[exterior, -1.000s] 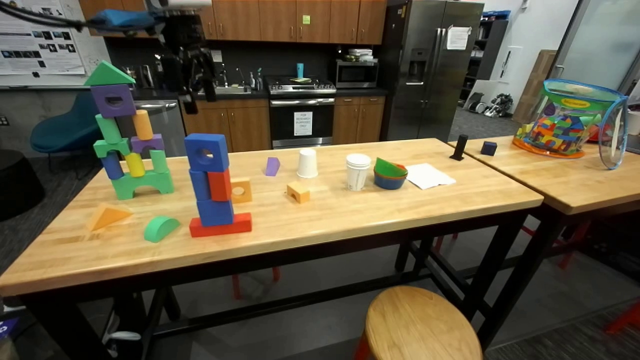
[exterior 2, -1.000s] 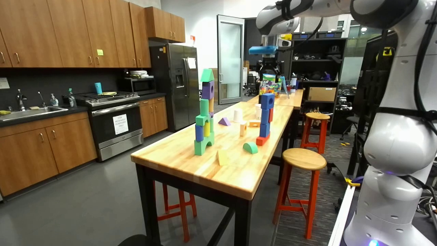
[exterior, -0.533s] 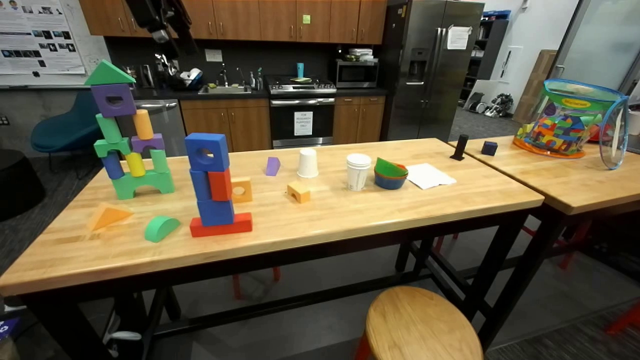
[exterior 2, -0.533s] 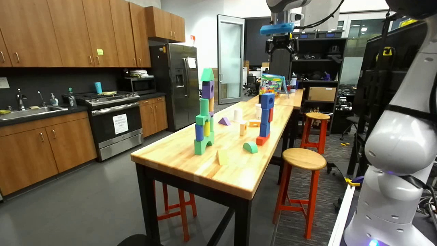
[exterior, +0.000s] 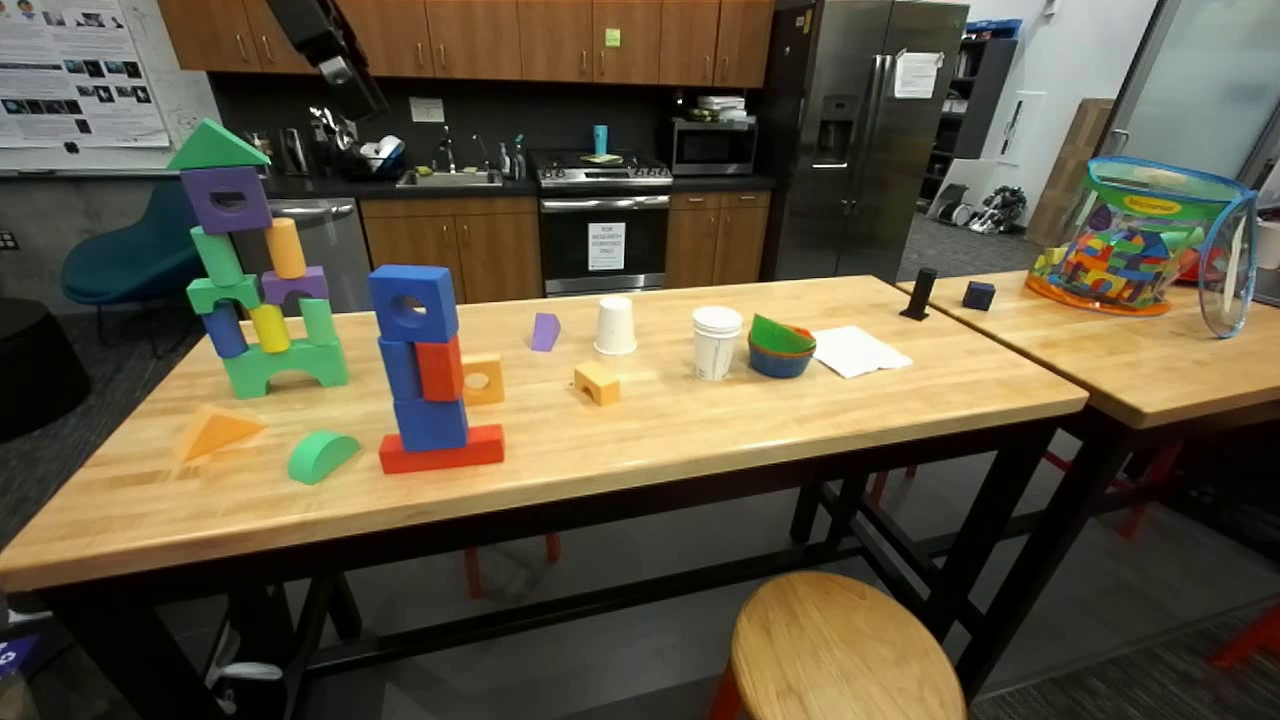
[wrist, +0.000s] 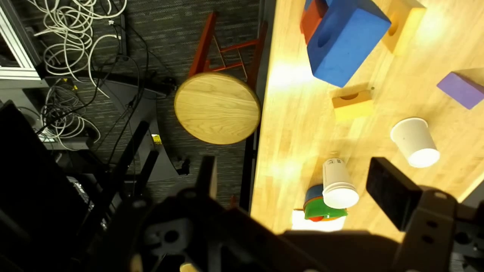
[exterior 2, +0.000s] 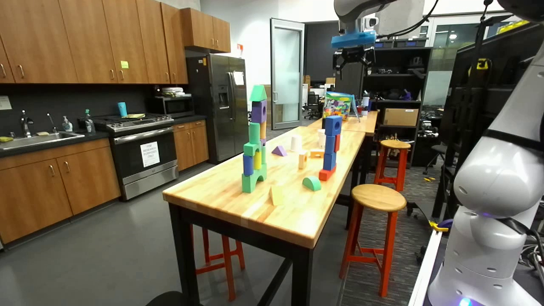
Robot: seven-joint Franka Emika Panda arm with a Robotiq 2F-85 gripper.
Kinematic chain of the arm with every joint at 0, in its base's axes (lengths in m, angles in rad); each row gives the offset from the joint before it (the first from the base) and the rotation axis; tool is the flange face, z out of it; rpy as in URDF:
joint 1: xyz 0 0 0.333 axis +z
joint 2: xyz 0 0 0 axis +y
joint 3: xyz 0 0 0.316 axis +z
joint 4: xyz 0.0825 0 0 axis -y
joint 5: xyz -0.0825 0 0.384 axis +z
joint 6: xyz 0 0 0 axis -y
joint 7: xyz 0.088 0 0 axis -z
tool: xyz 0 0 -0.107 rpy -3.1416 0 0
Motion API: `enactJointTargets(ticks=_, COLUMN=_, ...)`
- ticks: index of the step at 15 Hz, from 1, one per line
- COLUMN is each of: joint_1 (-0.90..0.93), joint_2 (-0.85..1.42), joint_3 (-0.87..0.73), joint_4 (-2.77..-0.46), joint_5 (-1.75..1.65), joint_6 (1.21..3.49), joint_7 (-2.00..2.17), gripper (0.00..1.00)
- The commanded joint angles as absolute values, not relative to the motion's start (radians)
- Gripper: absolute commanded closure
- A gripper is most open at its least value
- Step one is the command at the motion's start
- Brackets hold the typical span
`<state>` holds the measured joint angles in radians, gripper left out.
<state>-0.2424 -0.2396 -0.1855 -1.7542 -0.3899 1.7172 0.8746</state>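
Wrist view is looking down past the gripper (wrist: 293, 177), whose black fingers (wrist: 393, 194) are standing wide apart; the hand is grasping nothing and touching nothing. What is counting most is where the block tower (exterior 2: 330, 146) is lying from that gap. Its top blue block (wrist: 348, 41) is sitting at the upper edge of the wrist view, beyond the fingertips rather than between them. In an exterior view, the gripper is hanging higher than the tower's top and slightly to the frame's right of it, well apart; how far off it is standing in depth, I cannot tell. The tower's long axis is running upright from a red block (exterior: 442, 450) on the wooden table (wrist: 287, 139), so the wrist camera is seeing it steeply foreshortened, while the blue block's pierced face is facing sideways rather than up. Far below the spread fingers, a stack of white cups (wrist: 339, 185) is showing in the gap, with nested bowls (wrist: 321, 207) just beside it. A yellow block (wrist: 353, 107) is resting between those cups and the tower. Only one arm (exterior 2: 497, 185) is showing, so no other is lying nearer.
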Motion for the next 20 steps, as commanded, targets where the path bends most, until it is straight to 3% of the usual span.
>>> enactJointTargets(ticks=1, joint_1=-0.252, joint_2=-0.237, joint_3=-0.178, joint_4=-1.75, joint_5=-0.387, joint_6=1.715, joint_7=0.872, gripper=0.0)
enactJointTargets(ticks=11, joint_1=-0.245, joint_2=-0.257, joint_3=-0.161, joint_4=-1.777, joint_5=-0.428, joint_6=1.752, joint_7=0.836, gripper=0.0)
enactJointTargets(ticks=20, joint_1=-0.24, joint_2=-0.298, joint_3=-0.133, joint_4=-1.869, joint_5=-0.599, joint_6=1.868, joint_7=0.549, gripper=0.0)
